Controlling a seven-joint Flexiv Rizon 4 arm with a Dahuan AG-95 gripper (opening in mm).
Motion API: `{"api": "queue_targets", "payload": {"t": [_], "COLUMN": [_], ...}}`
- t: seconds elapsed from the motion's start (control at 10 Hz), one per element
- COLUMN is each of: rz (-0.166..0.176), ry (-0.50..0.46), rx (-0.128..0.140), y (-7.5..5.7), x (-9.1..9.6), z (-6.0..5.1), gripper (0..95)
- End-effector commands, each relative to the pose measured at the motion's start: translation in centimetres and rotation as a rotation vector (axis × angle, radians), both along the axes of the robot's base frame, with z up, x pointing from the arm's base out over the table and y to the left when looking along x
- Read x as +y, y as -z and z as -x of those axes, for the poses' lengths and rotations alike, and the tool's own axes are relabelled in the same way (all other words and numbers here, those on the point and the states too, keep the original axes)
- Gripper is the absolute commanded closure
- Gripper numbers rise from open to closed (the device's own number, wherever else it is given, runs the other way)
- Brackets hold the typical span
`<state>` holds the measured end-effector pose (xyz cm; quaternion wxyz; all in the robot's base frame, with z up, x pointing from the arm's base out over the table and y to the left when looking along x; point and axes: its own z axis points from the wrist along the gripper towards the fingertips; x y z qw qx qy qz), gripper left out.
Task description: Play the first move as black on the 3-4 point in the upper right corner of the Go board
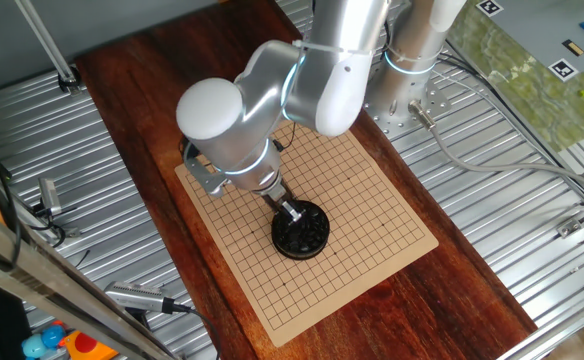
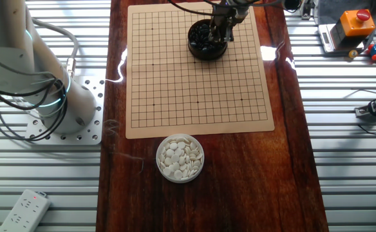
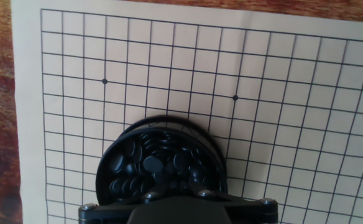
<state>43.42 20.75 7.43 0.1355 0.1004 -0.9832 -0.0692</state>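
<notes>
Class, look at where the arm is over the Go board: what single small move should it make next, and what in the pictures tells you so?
Probably raise the closed gripper up from the black bowl. It sits right over the bowl of stones, the board carries no stone yet, and whether the jaws already hold one cannot be seen.

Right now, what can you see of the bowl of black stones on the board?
The bowl of black stones is round, black and shallow, heaped with small glossy black stones. It stands upright on the Go board itself, near one edge, covering several grid lines. The gripper is lowered into it from above; whether the fingers are closed on a stone cannot be told. No stones lie on the grid outside it.
</notes>
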Motion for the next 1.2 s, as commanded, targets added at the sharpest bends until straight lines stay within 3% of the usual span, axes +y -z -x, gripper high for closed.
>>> {"api": "queue_targets", "payload": {"t": [0.1,0.4,0.8,0.9,1.2], "rz": [0.0,-0.003,-0.004,-0.006,-0.015], "ry": [-0.005,-0.018,0.002,0.004,0.002], "rx": [0.02,0.033,0.02,0.019,0.015], "y": [-0.08,-0.47,-0.41,-0.41,-0.4], "x": [0.09,0.12,0.26,0.27,0.27], "z": [-0.13,-0.46,-0.46,-0.47,-0.47], "gripper": [95.0,95.0,95.0,76.0,76.0]}}
